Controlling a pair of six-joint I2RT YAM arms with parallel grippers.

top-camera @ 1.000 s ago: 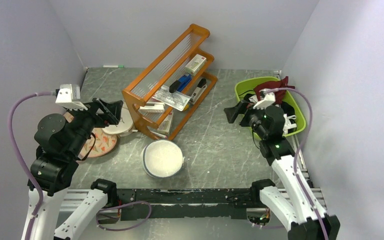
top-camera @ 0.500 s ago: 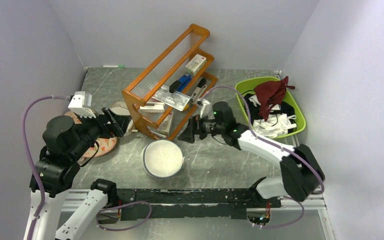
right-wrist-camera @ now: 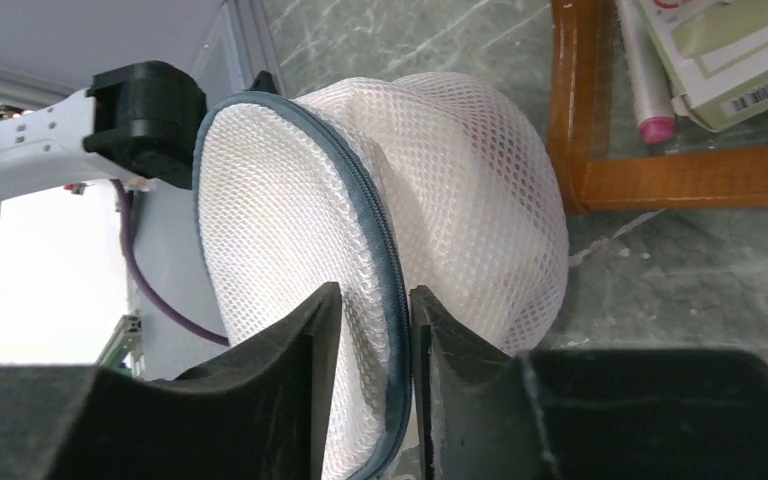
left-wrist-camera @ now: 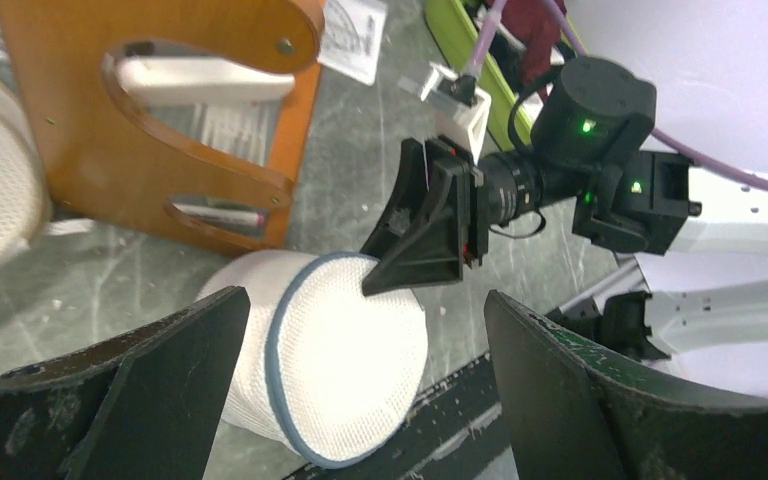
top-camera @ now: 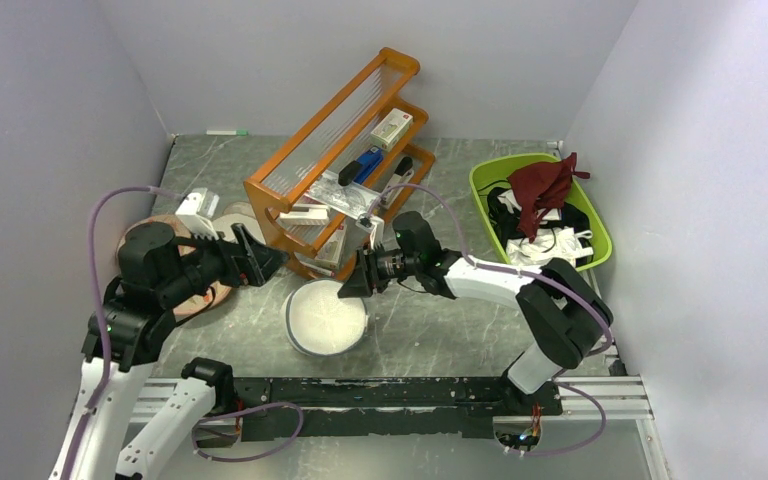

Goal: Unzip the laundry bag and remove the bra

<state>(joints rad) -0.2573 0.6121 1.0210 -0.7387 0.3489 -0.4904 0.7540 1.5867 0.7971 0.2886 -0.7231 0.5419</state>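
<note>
Right pincer [right-wrist-camera: 375,300] is closing on the dark zipper rim [right-wrist-camera: 363,190] of the laundry bag [right-wrist-camera: 460,200], its fingers still partly open with the rim and some white mesh between them. The bag is sitting on the desk [top-camera: 440,320] near the front edge, just in front of the orange rack [top-camera: 340,130]. Left pincer [top-camera: 265,262] is hanging wide open and empty, left of the bag and not touching it.

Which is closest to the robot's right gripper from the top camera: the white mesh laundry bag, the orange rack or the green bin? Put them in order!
Counting from the right gripper:
1. laundry bag: right at its fingertips, near the table's front edge.
2. orange rack: just behind it, toward the back wall.
3. green bin: farthest, over by the right wall.
</note>
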